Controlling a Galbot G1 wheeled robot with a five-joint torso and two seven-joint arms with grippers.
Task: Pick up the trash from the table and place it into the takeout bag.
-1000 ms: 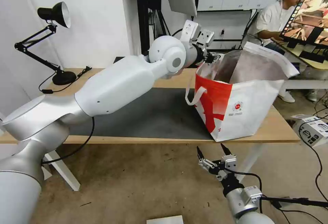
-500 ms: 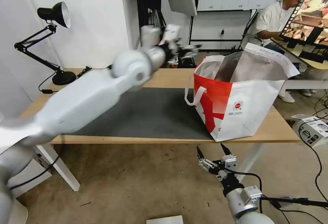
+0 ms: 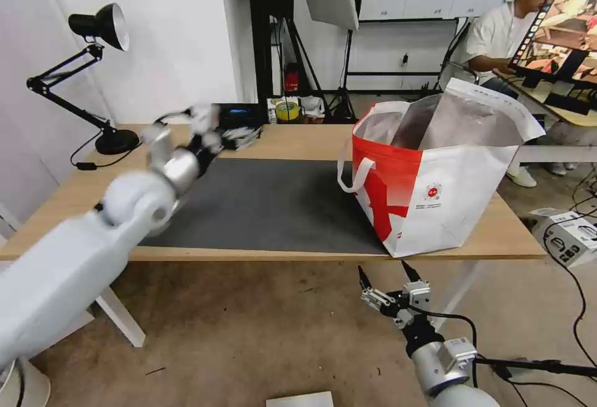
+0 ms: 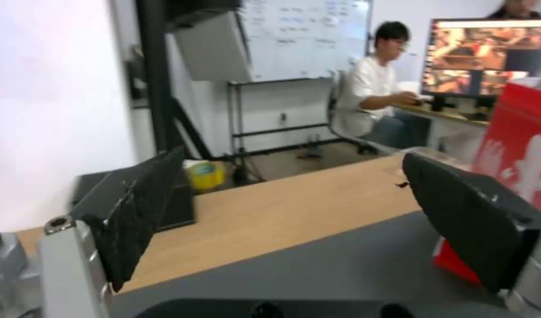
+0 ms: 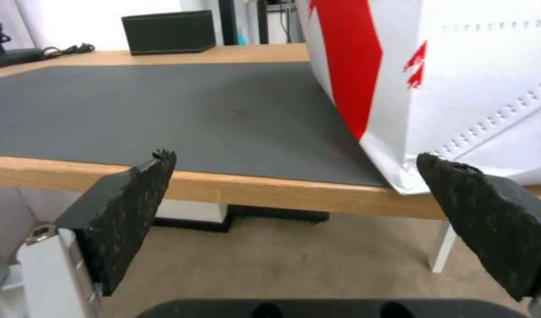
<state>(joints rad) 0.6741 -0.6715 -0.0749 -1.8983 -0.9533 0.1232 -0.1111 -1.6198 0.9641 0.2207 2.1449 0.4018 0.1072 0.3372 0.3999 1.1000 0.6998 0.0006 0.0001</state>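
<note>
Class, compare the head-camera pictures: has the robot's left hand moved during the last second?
Yes. The left hand has swung from the large red-and-white takeout bag toward the robot's left, now near the small black box at the back of the table.

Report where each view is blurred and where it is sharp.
Head view: the left gripper and its arm are motion-smeared; the takeout bag, table and right gripper are crisp. Left wrist view: soft overall, the bag's red side especially. Right wrist view: sharp on the mat.

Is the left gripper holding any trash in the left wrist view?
No. The left gripper has its jaws spread wide with nothing between them, above the table and its dark mat.
</note>
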